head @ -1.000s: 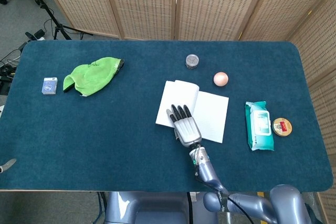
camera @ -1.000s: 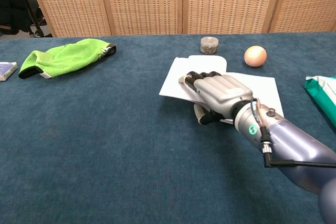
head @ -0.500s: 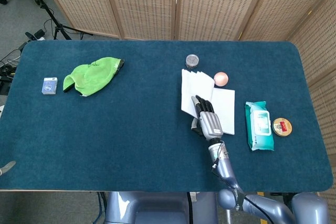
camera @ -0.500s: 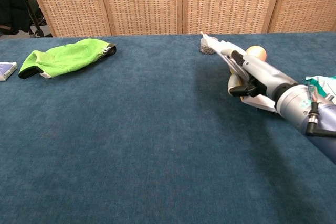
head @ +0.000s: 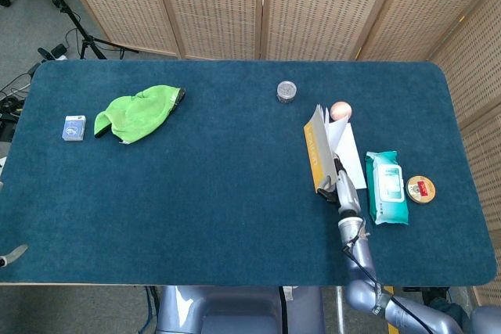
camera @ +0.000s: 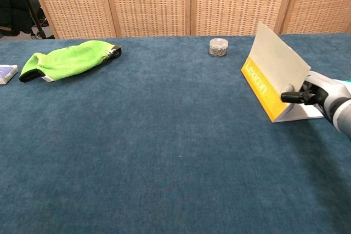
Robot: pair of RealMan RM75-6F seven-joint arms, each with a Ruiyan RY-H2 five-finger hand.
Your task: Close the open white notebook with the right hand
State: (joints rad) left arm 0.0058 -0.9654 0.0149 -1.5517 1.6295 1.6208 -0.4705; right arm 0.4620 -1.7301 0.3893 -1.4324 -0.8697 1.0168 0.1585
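The notebook [camera: 272, 74] cover has swung further over, tilted upright, right hand [camera: 313, 93] gripping it.

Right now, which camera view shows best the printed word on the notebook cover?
The chest view: the notebook cover faces it, so the white word on the yellow band is legible. The head view sees the notebook from above, steeply foreshortened; the yellow band shows, the lettering only faintly.

Your white notebook [head: 322, 149] [camera: 274, 78] is half shut: its cover stands up on edge, tilted, with a yellow band and the word Lexicon along the bottom. The white pages lie flat on the blue table behind it, on the right side, about midway between the front and back edges
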